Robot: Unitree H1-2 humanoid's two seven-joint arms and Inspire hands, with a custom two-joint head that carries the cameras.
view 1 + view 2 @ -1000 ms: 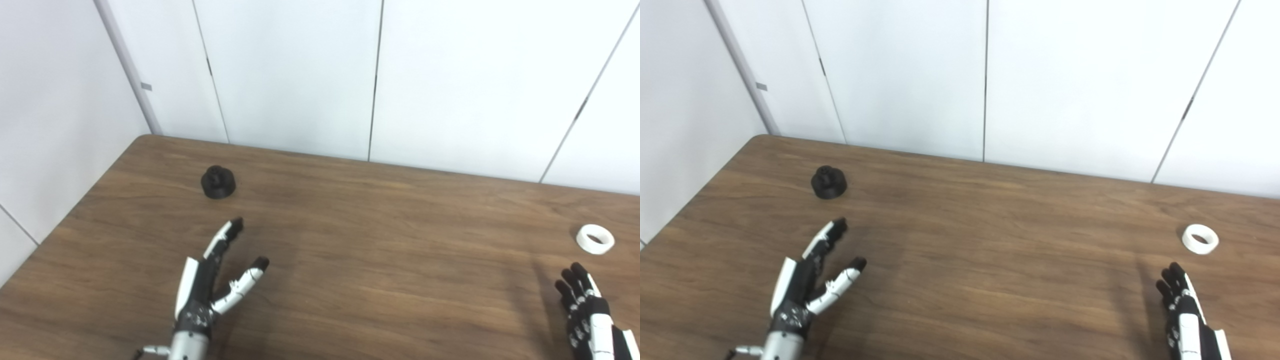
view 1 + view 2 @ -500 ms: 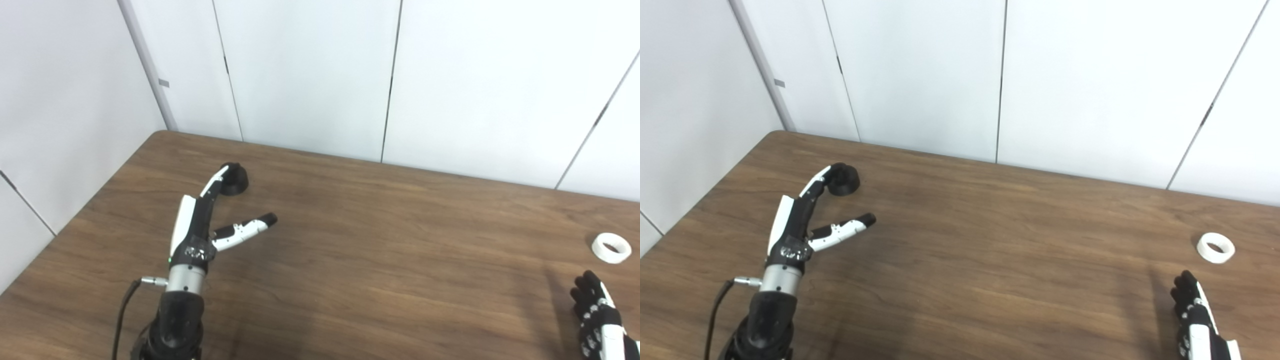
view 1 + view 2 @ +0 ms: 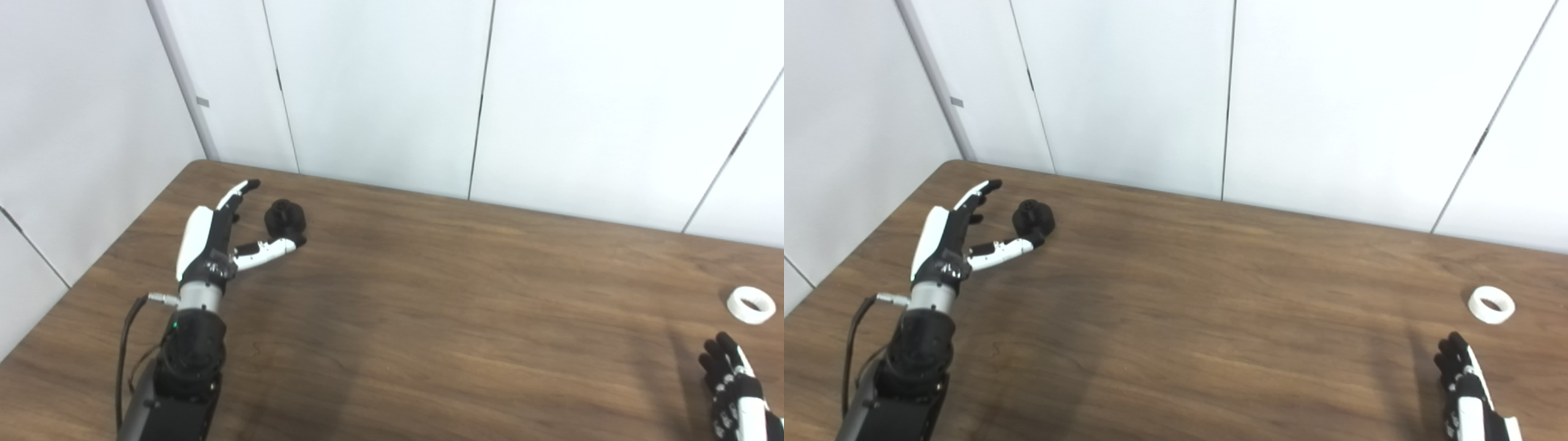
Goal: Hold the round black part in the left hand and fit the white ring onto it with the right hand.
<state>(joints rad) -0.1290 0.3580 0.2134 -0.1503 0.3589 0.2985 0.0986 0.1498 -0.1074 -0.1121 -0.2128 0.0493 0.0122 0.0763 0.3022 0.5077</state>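
Wooden table (image 3: 429,318), left hand (image 3: 211,236) beside black part (image 3: 284,217)

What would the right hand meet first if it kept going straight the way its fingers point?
Probably the white ring, which lies just beyond the right hand on the table, nothing between them; exact alignment is unclear.

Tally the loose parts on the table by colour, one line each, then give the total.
Black: 1, the black part
White: 1, the white ring
Total: 2
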